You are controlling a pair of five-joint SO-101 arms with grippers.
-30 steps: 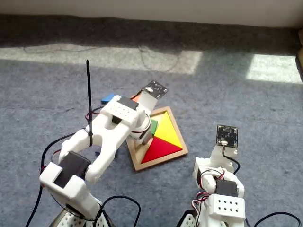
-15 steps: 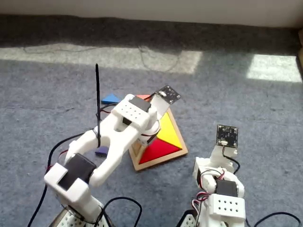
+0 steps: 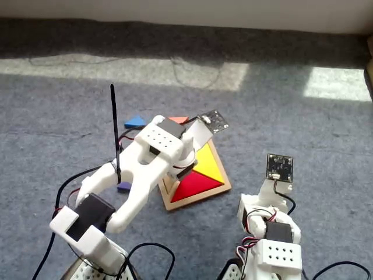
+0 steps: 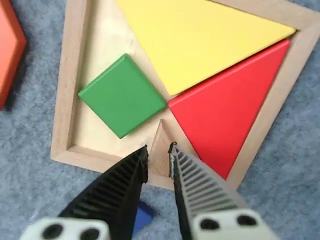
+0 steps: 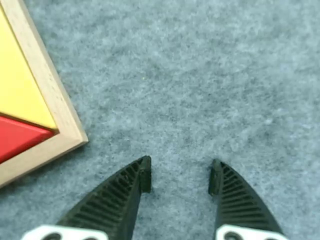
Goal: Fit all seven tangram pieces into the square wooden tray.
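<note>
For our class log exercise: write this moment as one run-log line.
tray: yellow triangle, red triangle, green square inside | left gripper: slightly open, over tray rim | right gripper: open, over carpet

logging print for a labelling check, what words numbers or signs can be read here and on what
None can be read.
The yellow piece, red piece and green piece are plain colour with no marks.
The wooden tray is bare wood.
The wrist camera board: any print on it is too small to read.
</note>
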